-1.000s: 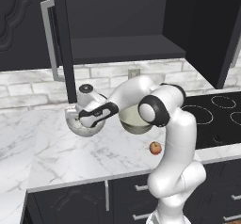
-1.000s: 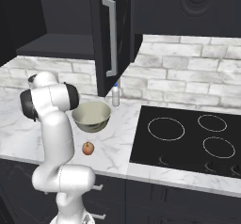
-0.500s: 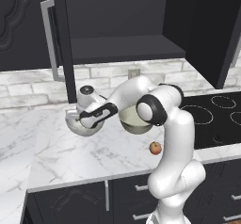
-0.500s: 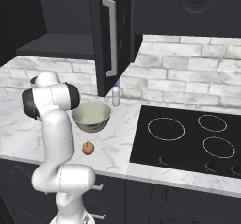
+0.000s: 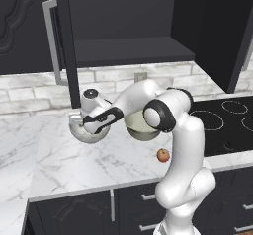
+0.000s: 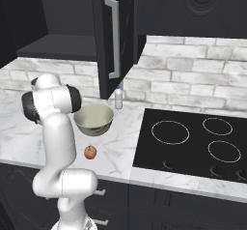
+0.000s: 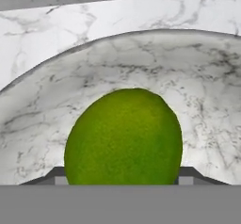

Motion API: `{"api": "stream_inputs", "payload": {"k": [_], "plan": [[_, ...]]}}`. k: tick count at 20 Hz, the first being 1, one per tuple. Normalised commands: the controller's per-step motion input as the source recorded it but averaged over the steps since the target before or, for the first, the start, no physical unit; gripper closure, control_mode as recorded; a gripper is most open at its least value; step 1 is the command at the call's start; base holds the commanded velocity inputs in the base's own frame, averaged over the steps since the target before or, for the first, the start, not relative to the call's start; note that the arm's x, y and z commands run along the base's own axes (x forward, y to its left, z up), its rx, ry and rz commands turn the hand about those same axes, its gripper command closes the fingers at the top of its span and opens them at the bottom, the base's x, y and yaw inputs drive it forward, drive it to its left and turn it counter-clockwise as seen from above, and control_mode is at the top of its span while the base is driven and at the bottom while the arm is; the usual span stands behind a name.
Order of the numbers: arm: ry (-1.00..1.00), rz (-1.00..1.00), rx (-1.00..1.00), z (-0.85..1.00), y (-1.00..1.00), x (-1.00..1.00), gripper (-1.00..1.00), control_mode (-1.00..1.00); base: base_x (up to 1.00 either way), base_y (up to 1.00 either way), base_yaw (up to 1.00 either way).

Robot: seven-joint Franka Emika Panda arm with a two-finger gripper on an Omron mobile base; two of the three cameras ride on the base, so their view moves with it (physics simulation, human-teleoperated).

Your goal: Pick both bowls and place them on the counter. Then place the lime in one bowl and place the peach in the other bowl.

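The white-grey marbled bowl [image 5: 87, 136] stands on the counter [image 5: 74, 172], left of the arm. My gripper [image 5: 81, 125] reaches down into it and is shut on the lime [image 7: 123, 138], which hangs just above the marbled inside of the bowl [image 7: 207, 100]. The dark fingertips [image 7: 55, 176] flank the lime low on both sides. The cream mottled bowl [image 5: 141, 129] [image 6: 94, 119] stands upright on the counter behind my forearm. The peach [image 5: 163, 155] [image 6: 89, 152] lies on the counter [image 6: 120, 151] in front of it, near the front edge.
An open dark cabinet door [image 5: 62, 41] [image 6: 113, 35] hangs above the bowls. A small white bottle [image 6: 118, 97] stands by the brick wall. The black stovetop [image 5: 222, 125] [image 6: 193, 142] lies to the right.
My hand has sunk a little lower into the marbled bowl with the lime still in its grip. Both bowls and the peach have stayed put.
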Motion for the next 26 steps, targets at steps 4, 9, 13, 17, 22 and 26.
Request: {"api": "stream_inputs", "payload": {"k": [4,9,13,17,22,26], "plan": [[0.02,0.0,0.0,0.17,-0.1,-0.19,-1.0,-1.0,0.0,0.0,0.0],[0.0,0.0,0.0,0.25,-0.1,-0.24,-1.0,-1.0,0.0,0.0,0.0],[0.0,0.0,0.0,0.34,-0.09,-0.24,-1.0,-1.0,0.0,0.0,0.0],[0.0,0.0,0.0,0.43,-0.16,-0.38,-1.0,-1.0,0.0,0.0,0.0],[0.0,0.0,0.0,0.38,-0.31,-0.47,-1.0,-1.0,0.0,0.0,0.0],[-0.01,0.0,0.0,0.41,-0.34,-0.49,-1.0,-1.0,0.0,0.0,0.0]]}}
